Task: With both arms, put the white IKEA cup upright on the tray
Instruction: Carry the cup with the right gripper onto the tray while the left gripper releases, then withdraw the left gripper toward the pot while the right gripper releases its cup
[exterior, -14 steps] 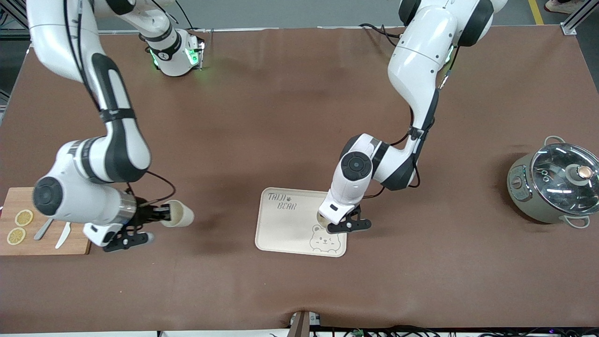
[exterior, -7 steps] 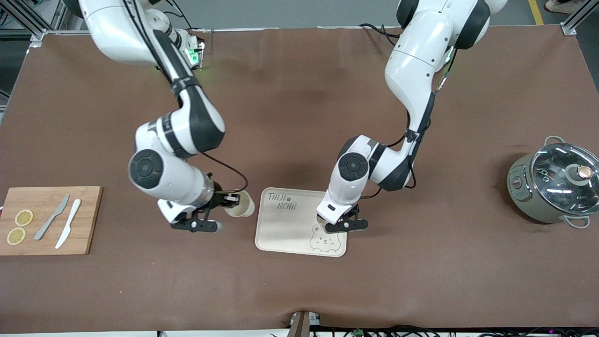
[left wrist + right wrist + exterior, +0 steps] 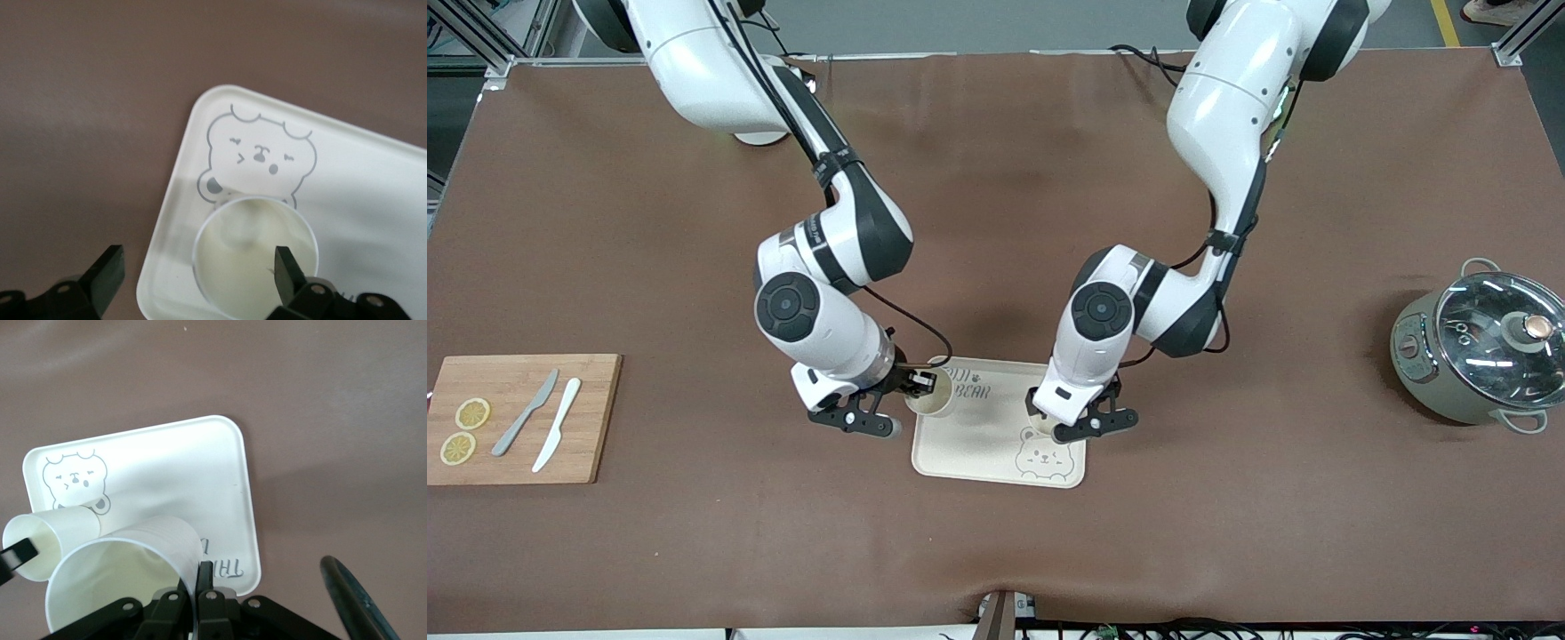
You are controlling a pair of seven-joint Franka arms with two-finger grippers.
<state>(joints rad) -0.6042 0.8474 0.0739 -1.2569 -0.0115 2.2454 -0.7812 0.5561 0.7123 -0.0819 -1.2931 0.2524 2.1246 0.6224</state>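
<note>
The scene is evenly and brightly lit from above. Soft shadows are cast on the brown table point(image 3: 996, 551) beneath both arms. Glare is seen on the pot lid point(image 3: 1498, 338). Nearby gripper parts are blurred in both wrist views.

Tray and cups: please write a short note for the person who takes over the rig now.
Right gripper: shut on the rim of the held cup, which is tilted over the lettering corner of the tray.
Left gripper: open, one finger inside the standing cup, by the bear drawing.
Done: standing cup appears upright on the tray.
Left: turn the held cup upright, set it down, release, withdraw both arms.
</note>
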